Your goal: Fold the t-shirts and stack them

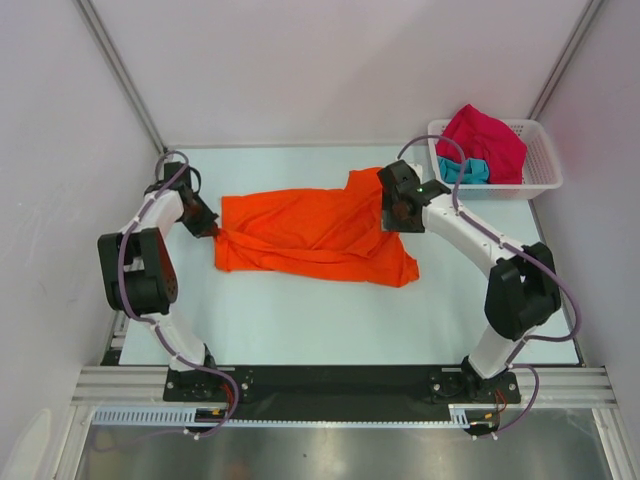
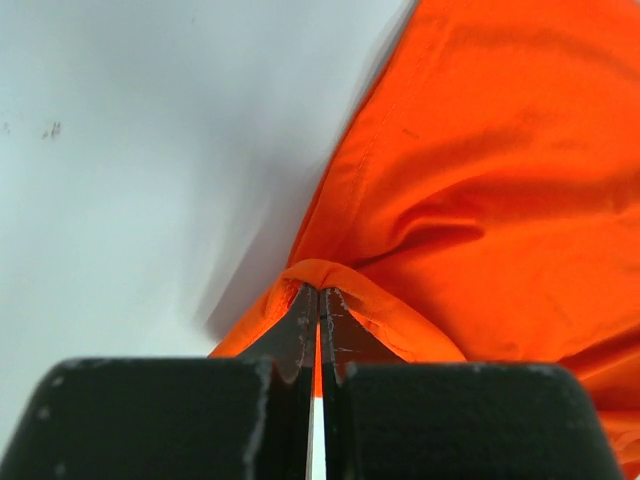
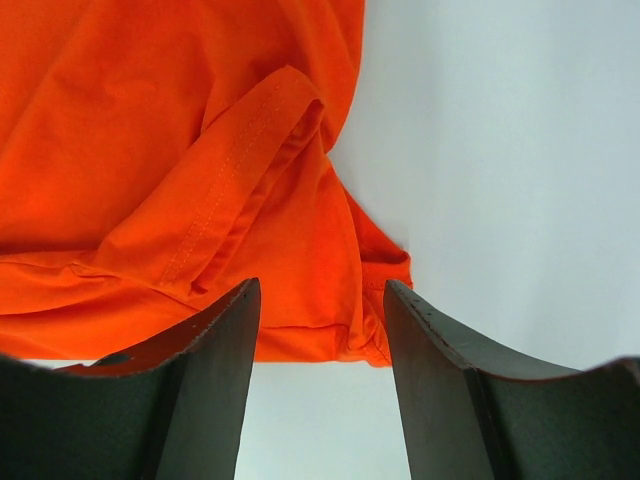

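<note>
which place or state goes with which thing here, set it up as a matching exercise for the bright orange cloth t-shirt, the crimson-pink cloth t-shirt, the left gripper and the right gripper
Things
1. bright orange cloth t-shirt
2. crimson-pink cloth t-shirt
3. left gripper
4. right gripper

Places and states
a. in the white plastic lattice basket
b. jaws open over an orange hem
c. lying on the table
d. shut on an orange fold

Pairs: 1-c, 2-a, 3-d, 4-b
</note>
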Tool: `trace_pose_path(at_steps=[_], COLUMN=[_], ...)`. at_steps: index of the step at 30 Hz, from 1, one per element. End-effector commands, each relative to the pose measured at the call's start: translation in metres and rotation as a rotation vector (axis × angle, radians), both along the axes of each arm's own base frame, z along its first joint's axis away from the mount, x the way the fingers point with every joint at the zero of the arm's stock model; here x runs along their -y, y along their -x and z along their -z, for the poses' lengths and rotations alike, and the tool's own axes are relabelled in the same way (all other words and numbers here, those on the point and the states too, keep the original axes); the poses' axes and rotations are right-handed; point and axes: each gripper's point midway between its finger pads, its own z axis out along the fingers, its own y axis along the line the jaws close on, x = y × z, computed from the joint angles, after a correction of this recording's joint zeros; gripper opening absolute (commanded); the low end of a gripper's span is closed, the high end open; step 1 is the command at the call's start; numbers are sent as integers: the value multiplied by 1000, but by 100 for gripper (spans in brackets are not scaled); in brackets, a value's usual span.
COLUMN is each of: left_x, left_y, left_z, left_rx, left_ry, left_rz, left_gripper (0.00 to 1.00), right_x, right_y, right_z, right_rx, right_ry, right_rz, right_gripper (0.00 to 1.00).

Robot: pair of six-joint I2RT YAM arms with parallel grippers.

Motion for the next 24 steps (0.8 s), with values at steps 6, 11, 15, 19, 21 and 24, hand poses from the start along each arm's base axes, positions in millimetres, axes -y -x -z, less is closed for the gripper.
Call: trace_pose_path(at_steps=[6, 11, 15, 19, 21, 24], left_x=[-2, -1, 1, 0, 1, 1], left_y=[-21, -13, -8, -4, 0, 4], left_z=[-8, -7, -11, -18, -18, -14], left_rx=[31, 25, 30, 45, 43, 36], left_ry=[7, 10, 8, -1, -2, 1], left_rz=[55, 69, 75, 80, 82, 84], left_gripper=[10, 46, 54, 54, 55, 54], right_x=[-50, -80, -99, -107, -109, -110], right_y=[3, 4, 7, 7, 5, -1], right_z=[43, 53, 60, 70, 77, 82], right_rx=[-76, -98, -111, -125, -134, -132], right_ry=[-64, -73, -76, -75, -68, -49], right_rz=[-79, -129, -163, -176, -185, -188], right_gripper=[58, 58, 58, 58, 58, 58])
